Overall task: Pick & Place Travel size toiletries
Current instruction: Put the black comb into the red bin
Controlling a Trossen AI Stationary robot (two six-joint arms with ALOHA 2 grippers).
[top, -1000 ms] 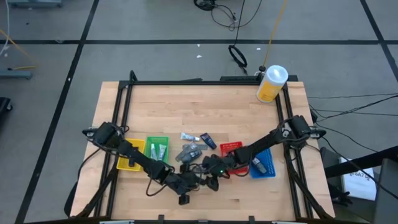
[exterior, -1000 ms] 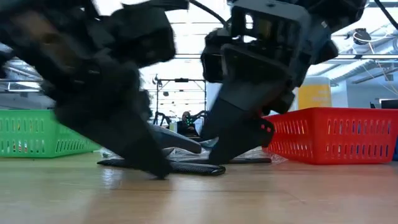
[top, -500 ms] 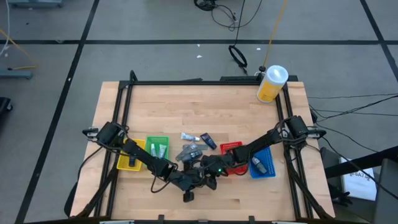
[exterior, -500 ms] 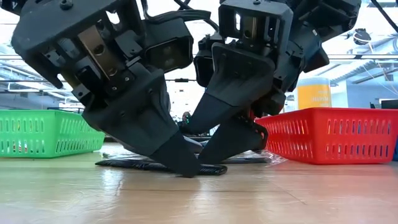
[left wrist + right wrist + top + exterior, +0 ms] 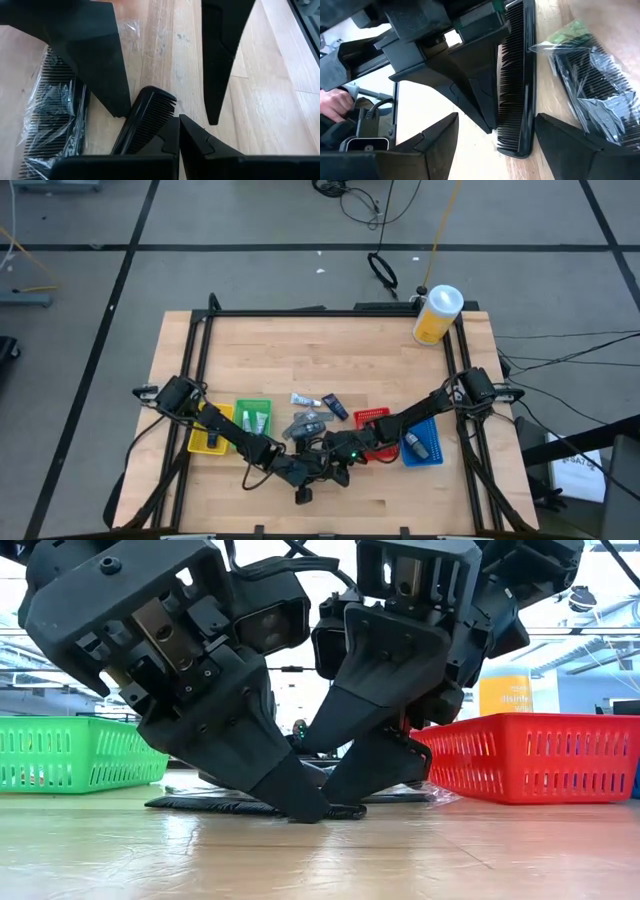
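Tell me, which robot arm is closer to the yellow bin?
Left. The left end effector is at the table's front middle, and its arm passes right by the yellow bin. The right end effector sits a little farther from it, its arm reaching in over the red bin.

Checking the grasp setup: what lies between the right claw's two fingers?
In the right wrist view, a bare black comb lies between the open right claw's fingers, with the shut left claw beside it.

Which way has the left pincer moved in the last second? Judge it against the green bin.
Yes. In the low view the left pincer has slid away from the green bin, toward the red bin.
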